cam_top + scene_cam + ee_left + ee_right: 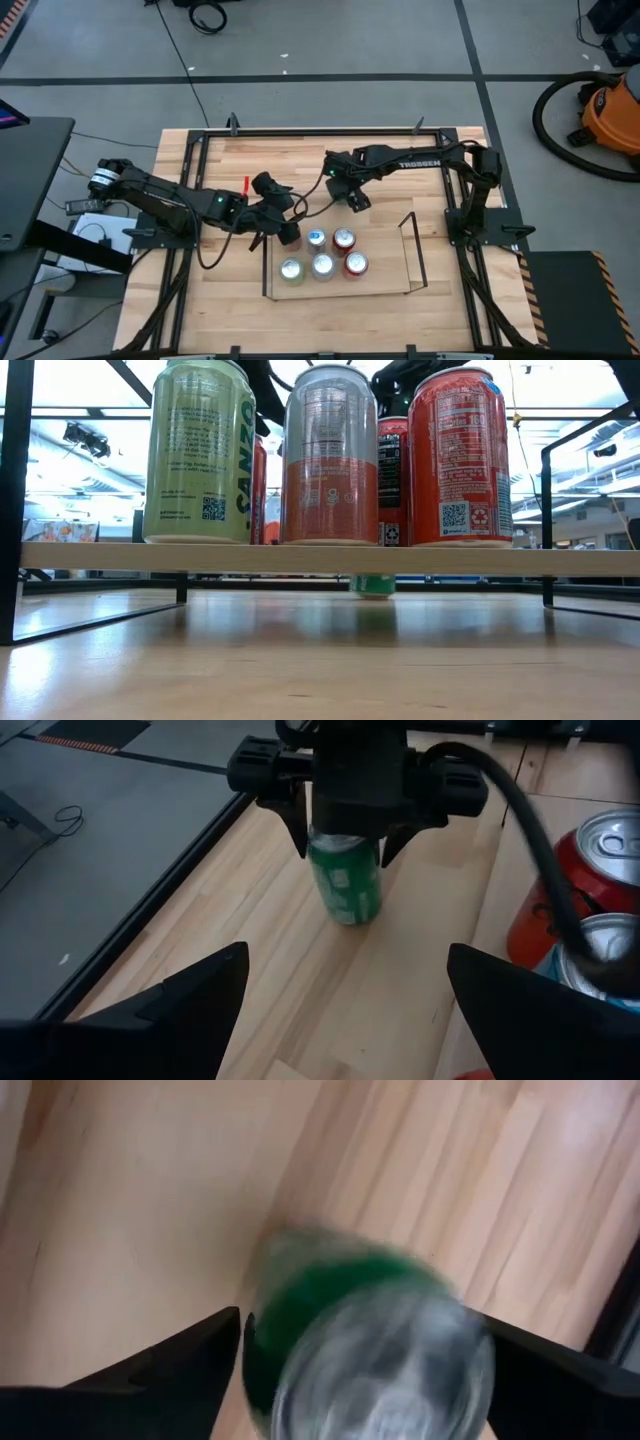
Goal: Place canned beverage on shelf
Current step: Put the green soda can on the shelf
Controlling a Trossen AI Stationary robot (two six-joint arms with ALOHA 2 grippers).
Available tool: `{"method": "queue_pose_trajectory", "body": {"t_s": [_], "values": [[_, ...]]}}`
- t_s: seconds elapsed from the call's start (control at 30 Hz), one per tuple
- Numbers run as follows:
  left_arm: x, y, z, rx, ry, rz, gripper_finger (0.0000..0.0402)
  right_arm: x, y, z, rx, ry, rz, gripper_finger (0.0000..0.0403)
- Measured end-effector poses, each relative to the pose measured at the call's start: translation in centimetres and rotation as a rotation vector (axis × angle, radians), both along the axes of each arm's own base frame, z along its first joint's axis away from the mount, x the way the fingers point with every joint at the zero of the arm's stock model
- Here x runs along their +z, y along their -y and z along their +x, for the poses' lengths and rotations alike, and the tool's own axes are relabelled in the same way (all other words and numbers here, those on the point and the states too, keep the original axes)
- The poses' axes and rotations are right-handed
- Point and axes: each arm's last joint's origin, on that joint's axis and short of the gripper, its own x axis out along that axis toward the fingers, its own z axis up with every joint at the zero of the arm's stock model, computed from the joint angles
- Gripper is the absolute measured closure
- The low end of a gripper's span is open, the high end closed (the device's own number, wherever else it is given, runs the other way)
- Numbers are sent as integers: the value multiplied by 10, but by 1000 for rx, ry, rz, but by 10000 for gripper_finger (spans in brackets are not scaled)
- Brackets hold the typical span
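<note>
Standing upright behind the shelf [405,255], the green can [345,880] sits between the right hand's [342,845] spread fingers; the high view hides it. The left hand [345,995] is open.

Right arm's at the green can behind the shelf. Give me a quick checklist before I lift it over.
1. Green can upright on the table: ok.
2. Right gripper centred over the can's top: ok.
3. Firm hold on the can: cannot tell.
4. Room on the shelf: ok, the floor to the right of the six cans looks free.
5. Left gripper out of the way: probably ok; it is open and empty, near the shelf's back left corner, away from the free side.
</note>
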Motion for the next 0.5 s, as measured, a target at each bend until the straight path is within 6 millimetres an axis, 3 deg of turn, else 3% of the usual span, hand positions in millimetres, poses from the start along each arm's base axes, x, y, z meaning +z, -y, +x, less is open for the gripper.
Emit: {"method": "queue_pose_trajectory", "body": {"t_s": [0.13,0.3,0.5], "values": [[0,0,0,0,0,0,49,3,-2,0,-17,22,24,7],[0,0,0,1,1,-2,49,4,-4,0,-14,22,20,10],[0,0,0,2,2,-2,49,23,-15,-2,-27,107,22,5]]}}
